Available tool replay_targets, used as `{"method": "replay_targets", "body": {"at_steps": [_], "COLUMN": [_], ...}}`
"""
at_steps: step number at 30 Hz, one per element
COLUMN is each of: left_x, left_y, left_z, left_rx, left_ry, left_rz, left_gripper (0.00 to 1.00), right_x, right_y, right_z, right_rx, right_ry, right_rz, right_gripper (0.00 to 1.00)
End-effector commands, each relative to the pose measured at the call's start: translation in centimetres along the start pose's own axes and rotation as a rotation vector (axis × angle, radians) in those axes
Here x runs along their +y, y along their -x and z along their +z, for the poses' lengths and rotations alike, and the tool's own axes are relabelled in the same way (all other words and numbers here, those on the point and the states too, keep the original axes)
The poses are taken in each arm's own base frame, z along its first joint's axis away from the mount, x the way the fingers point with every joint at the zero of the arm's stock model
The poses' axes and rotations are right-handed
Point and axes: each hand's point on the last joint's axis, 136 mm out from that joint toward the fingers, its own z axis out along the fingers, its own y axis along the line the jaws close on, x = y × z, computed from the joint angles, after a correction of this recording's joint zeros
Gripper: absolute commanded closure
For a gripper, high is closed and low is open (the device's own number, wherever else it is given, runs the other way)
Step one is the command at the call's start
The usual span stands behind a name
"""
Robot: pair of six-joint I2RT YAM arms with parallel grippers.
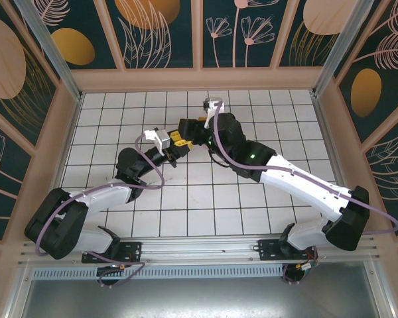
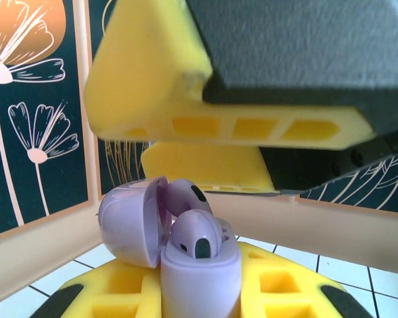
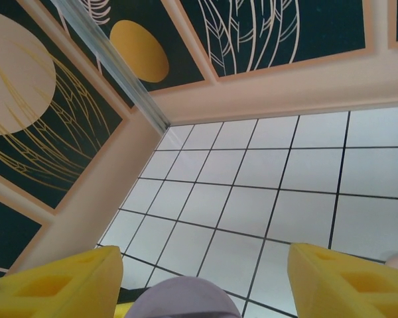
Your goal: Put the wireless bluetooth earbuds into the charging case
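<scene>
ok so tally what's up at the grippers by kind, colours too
charging case: 1, lilac, lid open
earbuds: 2, lilac, both in the case
grippers: 2, left gripper shut on the case, right gripper open above it
total: 5

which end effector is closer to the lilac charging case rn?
Left. The left end effector grips the lilac case between its fingers; the right end effector hangs open close above it.
</scene>
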Motion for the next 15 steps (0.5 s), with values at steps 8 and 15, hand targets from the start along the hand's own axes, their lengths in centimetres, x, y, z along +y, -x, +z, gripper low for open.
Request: {"method": "replay_targets", "body": {"at_steps": [8, 15], "left_x": [-0.9, -1.0], "left_y": [2.4, 2.6], "left_z": [0.1, 0.1], "left_rx": [-0.075, -0.078], "left_ry": [-0.035, -0.039], "left_rz": [0.037, 0.041], "left_gripper": [1.00, 1.00], "right_x": [-0.9, -4.1], "right_y": [4.8, 2.1], "right_z": [-3.1, -2.6], "right_rx": [-0.082, -0.010], "right_ry": [0.017, -0.037], "right_rz": [0.101, 0.152], "right_gripper": [0.34, 0.78]}}
